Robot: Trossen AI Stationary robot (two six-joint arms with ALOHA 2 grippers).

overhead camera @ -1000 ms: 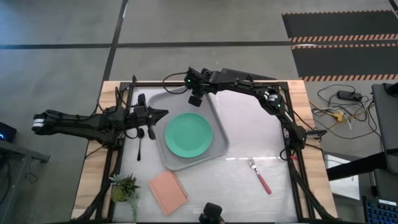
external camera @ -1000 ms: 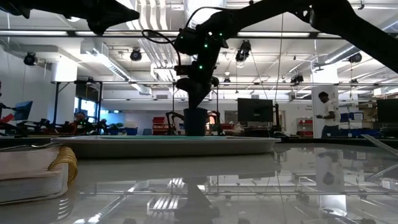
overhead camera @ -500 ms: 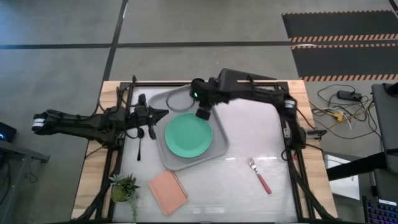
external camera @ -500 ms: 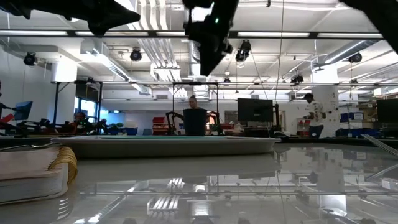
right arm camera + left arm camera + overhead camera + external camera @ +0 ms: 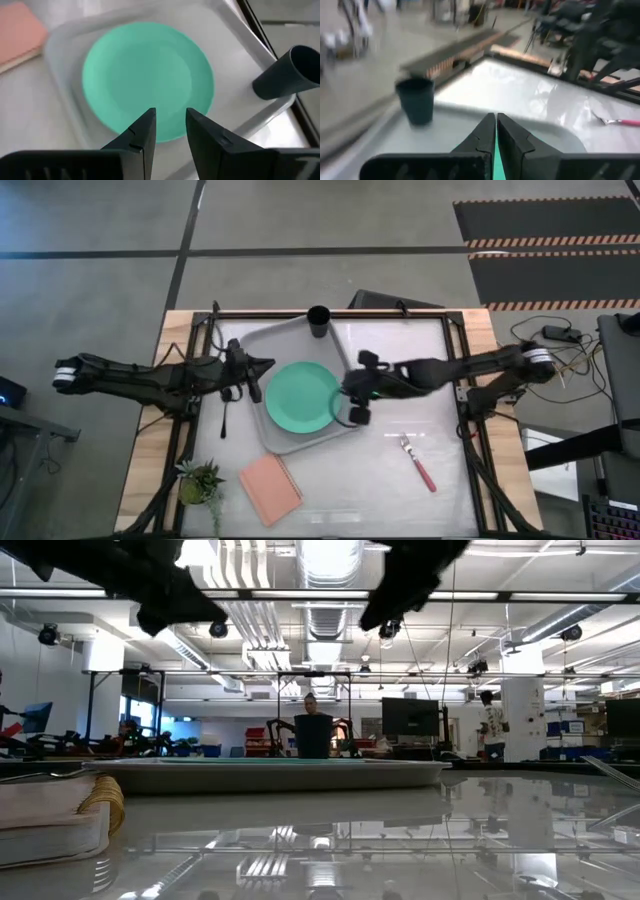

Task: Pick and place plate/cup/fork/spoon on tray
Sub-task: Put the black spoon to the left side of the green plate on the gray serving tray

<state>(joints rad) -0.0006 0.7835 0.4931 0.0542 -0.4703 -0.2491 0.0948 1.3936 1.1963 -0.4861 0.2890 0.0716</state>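
The mint-green plate (image 5: 303,396) lies flat in the light-grey tray (image 5: 283,340). The black cup (image 5: 319,320) stands upright on the tray's far corner. The silver spoon (image 5: 226,416) lies on the table left of the tray. The pink-handled fork (image 5: 418,462) lies on the table right of the tray. My right gripper (image 5: 353,412) hangs open and empty above the tray's right rim, its fingers (image 5: 142,131) pointing toward the plate (image 5: 147,80). My left gripper (image 5: 268,364) is shut and empty above the tray's left rim, facing right across the tray.
A salmon-pink pad (image 5: 270,488) and a small potted plant (image 5: 200,478) sit near the table's front left. The table is framed by dark rails (image 5: 462,380). Bare tabletop lies between the tray and the fork.
My right gripper has let go of the cup, risen off it and gone toward the table's near and right edges, ending above the tray's right rim. The cup stays upright on the tray's far corner.
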